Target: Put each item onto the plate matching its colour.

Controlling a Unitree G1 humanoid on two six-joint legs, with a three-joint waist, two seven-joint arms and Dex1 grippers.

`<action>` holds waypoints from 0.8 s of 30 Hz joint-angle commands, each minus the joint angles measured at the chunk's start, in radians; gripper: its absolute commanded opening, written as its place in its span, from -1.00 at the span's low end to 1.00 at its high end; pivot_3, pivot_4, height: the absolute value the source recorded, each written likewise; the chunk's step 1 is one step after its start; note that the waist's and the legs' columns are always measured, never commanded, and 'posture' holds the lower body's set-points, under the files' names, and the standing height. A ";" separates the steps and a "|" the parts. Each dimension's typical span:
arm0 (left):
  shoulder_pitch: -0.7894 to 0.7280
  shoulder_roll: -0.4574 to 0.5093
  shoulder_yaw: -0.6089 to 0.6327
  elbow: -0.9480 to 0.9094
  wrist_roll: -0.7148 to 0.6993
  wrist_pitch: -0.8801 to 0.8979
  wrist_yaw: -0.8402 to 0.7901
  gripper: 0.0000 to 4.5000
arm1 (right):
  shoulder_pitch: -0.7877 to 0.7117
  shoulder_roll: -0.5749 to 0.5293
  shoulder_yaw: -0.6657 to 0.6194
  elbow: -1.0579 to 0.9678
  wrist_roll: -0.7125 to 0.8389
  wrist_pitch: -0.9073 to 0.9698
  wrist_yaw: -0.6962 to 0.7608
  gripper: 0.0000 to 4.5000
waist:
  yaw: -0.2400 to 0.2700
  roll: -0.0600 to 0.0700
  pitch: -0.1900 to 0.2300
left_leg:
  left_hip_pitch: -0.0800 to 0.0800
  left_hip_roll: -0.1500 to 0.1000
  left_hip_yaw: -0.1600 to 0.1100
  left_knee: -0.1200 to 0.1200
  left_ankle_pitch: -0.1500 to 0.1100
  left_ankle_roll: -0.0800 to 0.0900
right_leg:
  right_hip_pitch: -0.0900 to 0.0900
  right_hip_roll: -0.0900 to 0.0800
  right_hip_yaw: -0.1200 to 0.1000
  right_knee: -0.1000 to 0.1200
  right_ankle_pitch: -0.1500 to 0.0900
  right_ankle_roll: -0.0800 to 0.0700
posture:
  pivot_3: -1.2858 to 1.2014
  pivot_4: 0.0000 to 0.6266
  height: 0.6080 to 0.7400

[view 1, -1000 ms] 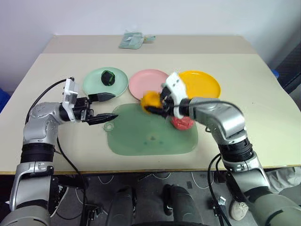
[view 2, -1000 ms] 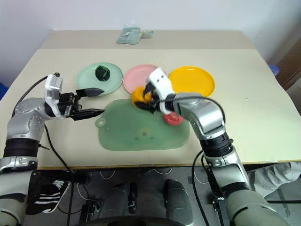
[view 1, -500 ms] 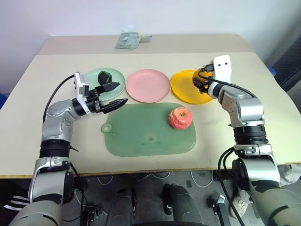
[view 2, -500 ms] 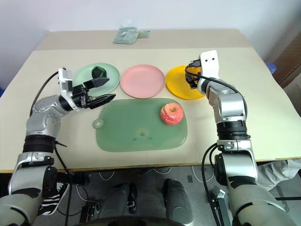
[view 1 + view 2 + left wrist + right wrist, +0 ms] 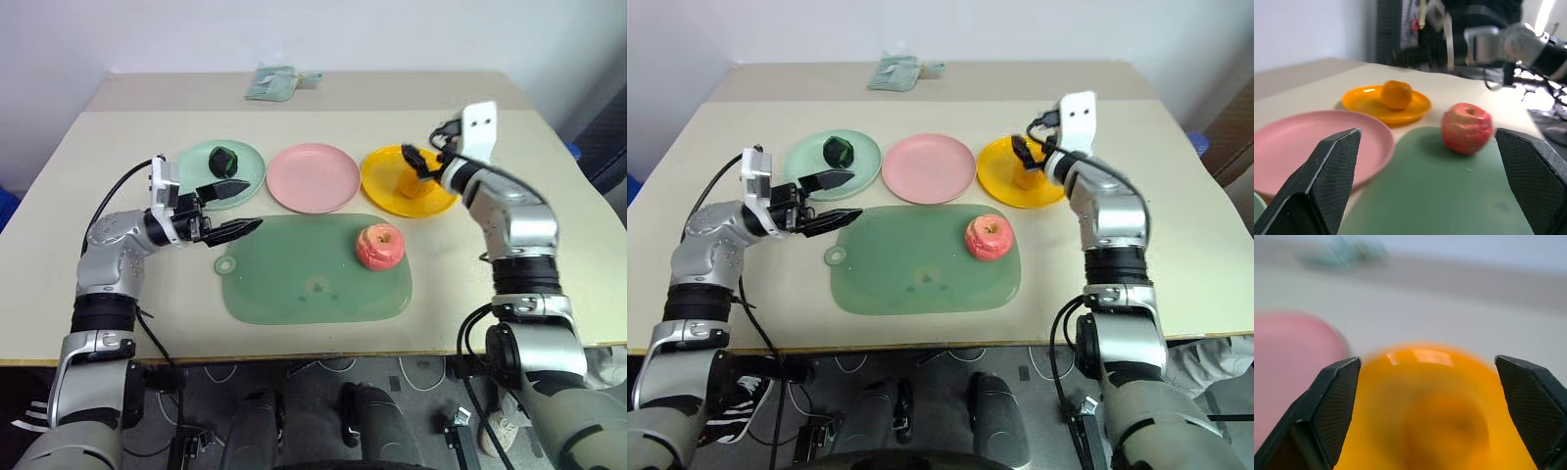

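a second ago our right gripper point(image 5: 423, 164) was carrying the orange fruit point(image 5: 1396, 94) over the far edge of the green cutting mat point(image 5: 313, 274); now that fruit sits on the yellow plate point(image 5: 384, 186), and the right fingers have sprung wide apart with nothing between them, hanging just above the fruit. so we read the orange as delivered: it rests inside the plate's rim, upright and apart from the fingers, as our left wrist view shows clearly.

the dark green lumpy ball point(image 5: 224, 159) already lies on the mint green plate point(image 5: 196, 168), so two of the three pairings look finished. what remains is the red-pink apple point(image 5: 379, 246), which stands on the right part of the cutting mat, stem dimple up, near the pink plate point(image 5: 313, 178) but not on it. that plate is bare.

our left gripper point(image 5: 238, 208) has barely shifted; it hovers at the mat's far left corner, just beside the mint plate, pointing across toward the apple with its two black fingers spread wide and empty.

we judge the next step to be the apple. it lies nearer our right arm, which would first have to draw back from the yellow plate without nudging the orange, a round thing that could roll off the shallow rim.
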 commanded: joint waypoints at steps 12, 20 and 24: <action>-0.051 0.081 -0.082 0.043 -0.021 0.008 -0.177 1.00 | 0.372 -0.272 0.078 -0.724 0.266 0.369 0.218 0.98 | 0.000 -0.001 0.000 | 0.001 0.000 0.000 0.002 0.000 0.000 | 0.001 0.000 0.000 -0.001 -0.002 -0.004 | 0.03 -0.52 1.00; -0.065 0.096 -0.111 0.086 -0.043 -0.014 -0.177 1.00 | 0.426 -0.246 0.167 -0.665 0.183 0.332 0.179 0.98 | 0.000 -0.001 0.000 | 0.000 0.000 0.000 0.002 0.000 0.000 | 0.001 0.000 0.000 -0.001 -0.002 -0.004 | 0.03 -0.52 1.00; -0.067 0.108 -0.116 0.105 -0.053 -0.034 -0.177 1.00 | 0.427 -0.258 0.207 -0.643 0.136 0.286 0.186 0.98 | 0.000 -0.001 0.000 | 0.000 0.000 0.000 0.002 0.000 0.000 | 0.001 0.000 0.000 -0.001 -0.002 -0.004 | 0.03 -0.52 1.00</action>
